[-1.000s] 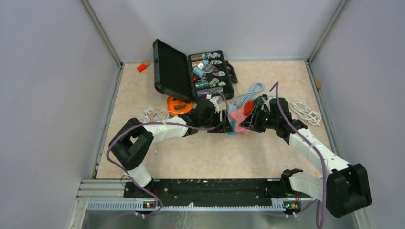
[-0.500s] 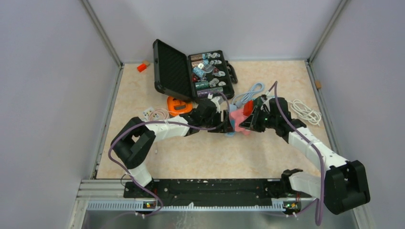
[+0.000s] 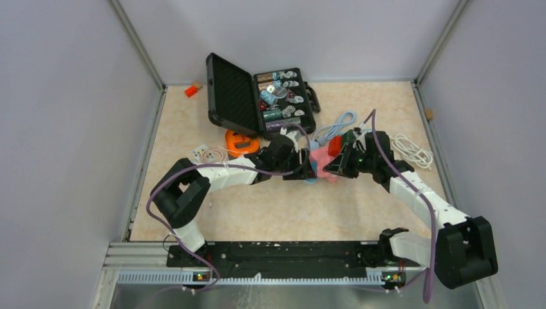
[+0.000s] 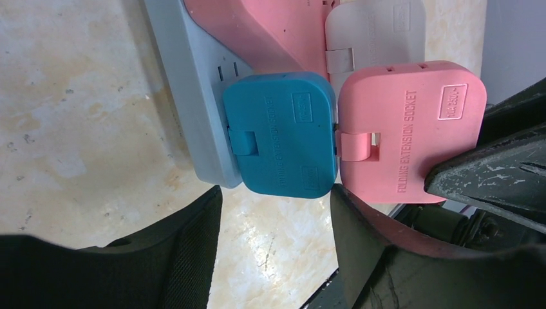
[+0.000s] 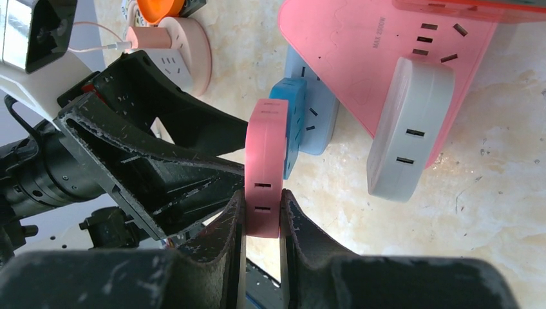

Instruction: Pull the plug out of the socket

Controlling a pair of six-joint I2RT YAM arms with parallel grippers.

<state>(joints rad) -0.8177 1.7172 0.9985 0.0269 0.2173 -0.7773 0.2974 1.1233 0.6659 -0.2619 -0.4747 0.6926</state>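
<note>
The pink block [image 5: 264, 167] is a flat square of matte plastic with rounded corners, slotted along its thin edge and embossed "FOLDING EXTENSION SOCKET" on its face. The right claw [image 5: 263, 217] is closed on that thin edge, its worn, scuffed black fingers [image 5: 226, 238] pressed against both faces. A small moulded tab links the pink block to a teal block [image 4: 280, 132] of the same shape and finish, which sits against a pale grey-blue strip [image 4: 187, 90] with pin slots. Beyond these lies a larger, smooth pink strip [image 5: 360, 64] carrying a rounded grey block [image 5: 405, 129] with slots of its own. All of this rests on the mottled, stone-patterned beige worktop [image 5: 489, 193], near the middle of it in the top view, between the two arms. The left claw [image 4: 275, 194] is spread wide with nothing clamped. Its dark, finely ribbed fingers [image 4: 187, 251] reach in with their tips just beside the teal block's two near corners, and the pink block sits just to one side of them
</note>
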